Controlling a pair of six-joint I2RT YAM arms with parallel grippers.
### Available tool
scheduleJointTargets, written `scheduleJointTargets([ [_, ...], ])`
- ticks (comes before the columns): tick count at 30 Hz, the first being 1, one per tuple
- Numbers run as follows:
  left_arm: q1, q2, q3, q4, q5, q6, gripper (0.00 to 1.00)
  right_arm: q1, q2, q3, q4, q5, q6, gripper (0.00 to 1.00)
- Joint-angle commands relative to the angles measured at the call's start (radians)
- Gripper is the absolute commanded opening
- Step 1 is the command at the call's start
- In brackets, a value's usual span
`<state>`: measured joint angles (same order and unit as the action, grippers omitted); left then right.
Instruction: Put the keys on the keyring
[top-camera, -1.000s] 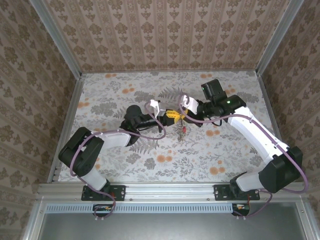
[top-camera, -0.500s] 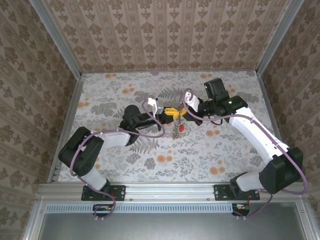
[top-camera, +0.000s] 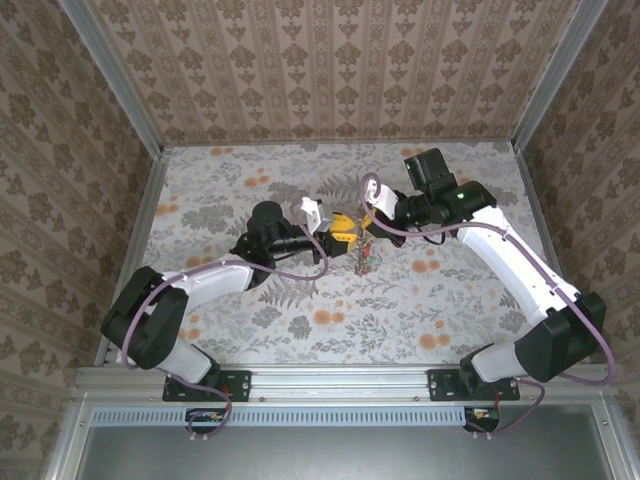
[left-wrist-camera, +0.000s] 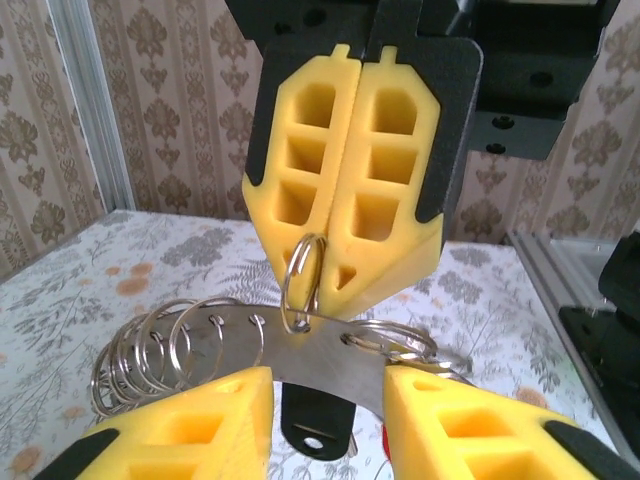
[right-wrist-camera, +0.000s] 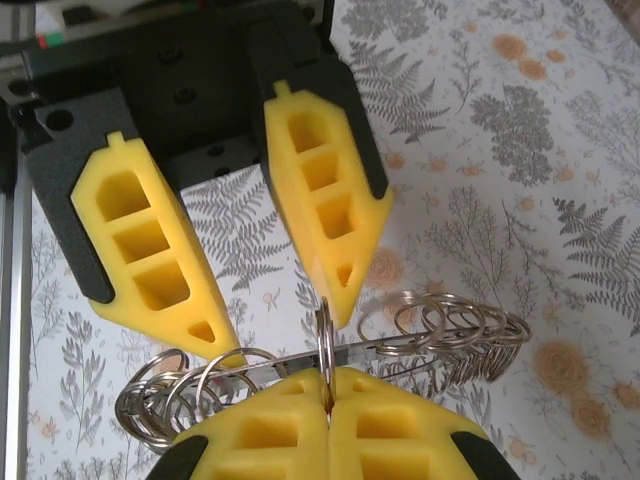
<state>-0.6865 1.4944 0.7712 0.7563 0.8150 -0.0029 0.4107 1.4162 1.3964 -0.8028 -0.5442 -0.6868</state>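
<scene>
Starting at 9 o'clock in the overhead view, the left arm (top-camera: 190, 285), white shell with a purple cable, reaches toward table centre. The left gripper (left-wrist-camera: 325, 378) is released. Its two yellow foam-like fingers, moulded with square pockets on black backing, stand apart on either side of the keyring without visibly pressing on it.

The keyring (left-wrist-camera: 300, 355) hangs above the middle of the table (top-camera: 250, 300), at 6 o'clock from the point where the two grippers meet. It is a flat, curved band of bright metal punched with a row of round holes. Most holes carry a small wire split loop. The loops bunch together at the band's 9 o'clock end and again at its 3 o'clock end. Seen edge-on from the right wrist, the band is thin.

Of the keys (left-wrist-camera: 315, 432), a black plastic head with a round hole and a sliver of red show below the band, between the left fingers. How they attach cannot be made out.

The right gripper (right-wrist-camera: 328, 385) is clenched, its yellow fingers pressed together. It grasps the keyring by one upright wire loop threaded through a hole near mid-band. The right arm (top-camera: 510, 270) runs off toward 4 o'clock.

The table carries a matte grey fern-and-orange-flower print. The walls (top-camera: 330, 70) are brown damask panels.
</scene>
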Motion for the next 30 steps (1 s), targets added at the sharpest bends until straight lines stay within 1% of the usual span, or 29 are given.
scheduleJointTargets([
  [1,-0.003,-0.050,0.053,-0.190,0.026,0.134,0.36,0.018,0.018,0.051,-0.077,0.049,-0.047,0.00],
  [8,0.001,-0.078,0.070,-0.234,0.008,0.177,0.37,0.039,0.033,0.065,-0.102,0.081,-0.073,0.00],
  [12,0.003,-0.085,0.097,-0.319,0.010,0.223,0.36,0.043,0.033,0.058,-0.095,0.078,-0.082,0.00],
  [16,0.003,-0.089,0.110,-0.325,0.022,0.230,0.36,0.049,0.032,0.059,-0.092,0.070,-0.088,0.00],
  [22,0.002,-0.069,0.134,-0.318,0.061,0.215,0.32,0.052,0.036,0.049,-0.079,0.067,-0.089,0.00],
  [30,-0.006,-0.051,0.159,-0.363,0.061,0.244,0.26,0.053,0.030,0.044,-0.062,0.054,-0.082,0.00],
])
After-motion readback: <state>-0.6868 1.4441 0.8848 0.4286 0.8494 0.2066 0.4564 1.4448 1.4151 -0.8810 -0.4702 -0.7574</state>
